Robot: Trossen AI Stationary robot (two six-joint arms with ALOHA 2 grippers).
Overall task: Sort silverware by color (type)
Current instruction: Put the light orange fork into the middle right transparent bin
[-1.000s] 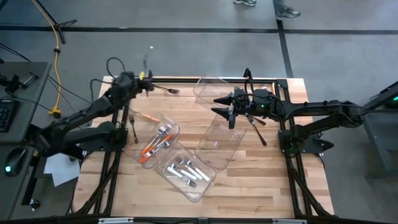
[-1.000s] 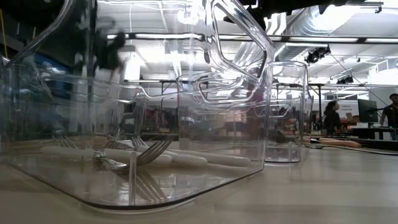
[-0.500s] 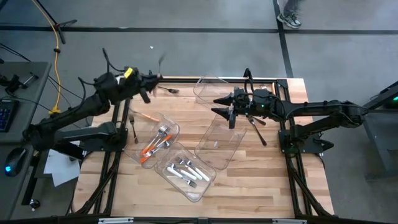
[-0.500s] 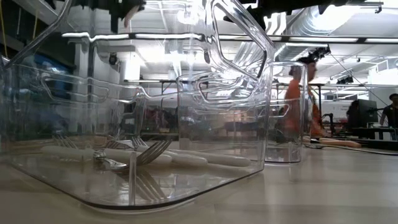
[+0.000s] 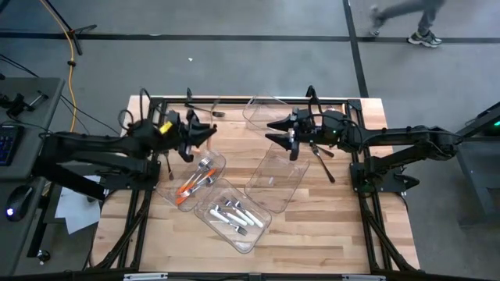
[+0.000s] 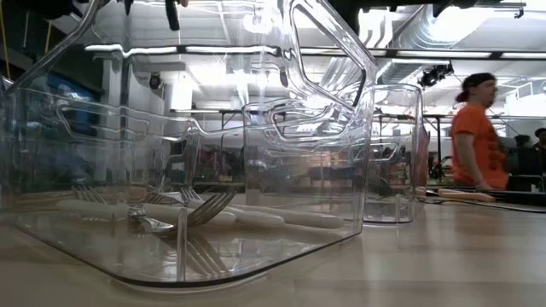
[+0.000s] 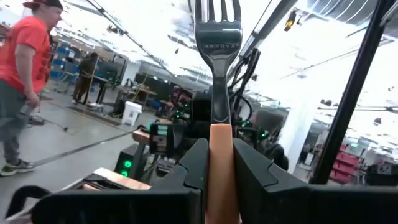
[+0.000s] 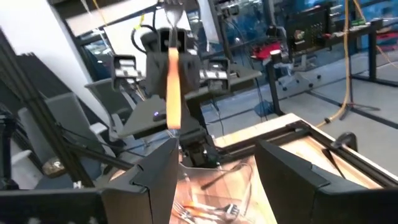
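Silverware, as we record it, lies in several places. Item one: an orange-handled fork (image 7: pixel 219 93), gripped by its handle in the closed jaws of the left gripper (image 5: pixel 205 133), tines pointing away from the wrist; the gripper hangs over the table's far left part, just beside the nearest bin. We read stamped lettering on the fork's neck in the left wrist view, but cannot make out the word. The right wrist view shows the same fork held upright, orange handle down. Item two: orange-handled pieces (image 5: pixel 190 188) lying in a clear bin (image 5: pixel 176 200) left of centre, with silver heads at its far end. Item three: white-handled pieces (image 5: pixel 234 215) in a second clear bin (image 5: pixel 251 237) touching the first on its near side; the low view shows these forks through the bin wall. Item four: dark pieces (image 5: pixel 326 165) lying loose on the wooden table (image 5: pixel 328 234), right and left of centre. Two further clear bins complete the containers: a third bin (image 5: pixel 277 176) at centre, where we see nothing inside, and a fourth bin (image 5: pixel 262 109) at the far edge, likewise. The right gripper (image 5: pixel 275 131) waits over the third bin's far end, jaws standing apart and holding nothing. One person in an orange shirt (image 6: pixel 474 141) stands in the room beyond.
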